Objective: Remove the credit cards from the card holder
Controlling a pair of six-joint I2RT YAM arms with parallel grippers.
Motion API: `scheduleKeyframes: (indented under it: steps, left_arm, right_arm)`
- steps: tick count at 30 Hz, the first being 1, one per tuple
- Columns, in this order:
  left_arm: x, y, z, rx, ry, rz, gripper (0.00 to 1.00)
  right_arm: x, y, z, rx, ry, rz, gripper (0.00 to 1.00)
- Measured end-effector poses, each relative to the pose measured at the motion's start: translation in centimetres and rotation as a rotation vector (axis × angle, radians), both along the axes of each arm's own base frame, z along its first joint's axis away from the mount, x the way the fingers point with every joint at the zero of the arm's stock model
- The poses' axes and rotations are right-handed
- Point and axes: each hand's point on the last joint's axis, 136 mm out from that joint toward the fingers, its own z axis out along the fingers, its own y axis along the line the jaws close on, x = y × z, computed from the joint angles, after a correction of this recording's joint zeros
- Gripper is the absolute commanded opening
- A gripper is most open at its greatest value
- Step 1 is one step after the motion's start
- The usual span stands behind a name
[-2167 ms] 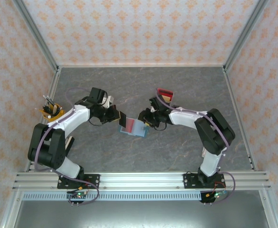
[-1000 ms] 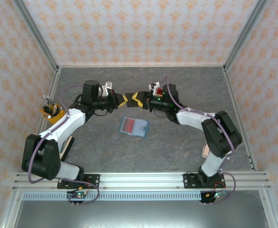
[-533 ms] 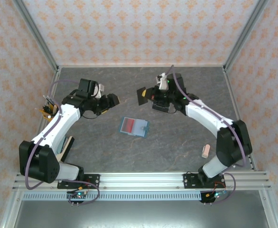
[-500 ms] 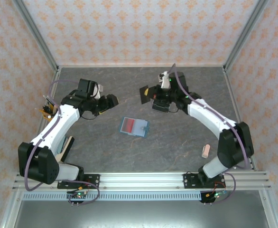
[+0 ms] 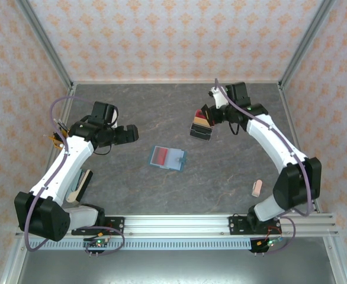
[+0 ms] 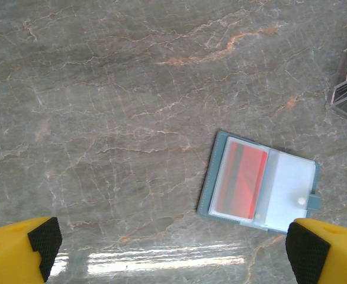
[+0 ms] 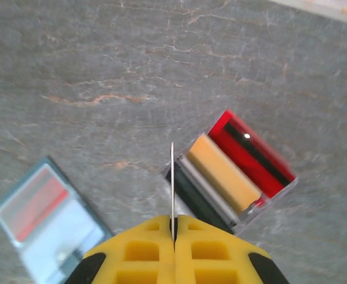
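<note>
The teal card holder lies open on the table, a red credit card in its left leaf and a pale sleeve on the right. My left gripper hangs open to the left of it with nothing between its fingertips. My right gripper is shut on a thin credit card, seen edge-on. It hovers at the back-right edge of a clear box holding red, tan and dark cards. In the top view my right gripper sits at the back right, over that clear box.
A small pink block lies at the front right. A yellow cup of pens stands at the left wall, and a tan and teal object lies beside the left arm. Side walls bound the table.
The grippers met above the holder, then parted. My left gripper opened and drew back left. My right gripper carried the card back and right, over the clear box.
</note>
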Motion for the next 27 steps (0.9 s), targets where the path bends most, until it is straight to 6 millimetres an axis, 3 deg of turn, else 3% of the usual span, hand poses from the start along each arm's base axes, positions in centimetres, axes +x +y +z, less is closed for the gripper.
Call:
scheduleKeyframes:
  steps: [10,17,27]
  left_arm:
    - [0.0,0.1,0.0,0.007,-0.002,-0.003,1.00]
    - [0.0,0.1,0.0,0.007,-0.002,-0.004,1.00]
    - [0.1,0.0,-0.6,0.011,0.017,-0.004,1.00]
  right_arm:
    - [2.2,1.1,-4.4,-0.240,-0.013,0.331,0.00]
    - [1.2,1.6,-8.0,-0.311,0.029,0.539,0.00]
    - [1.0,1.6,-10.6,-0.355,0.058,0.650,0.00]
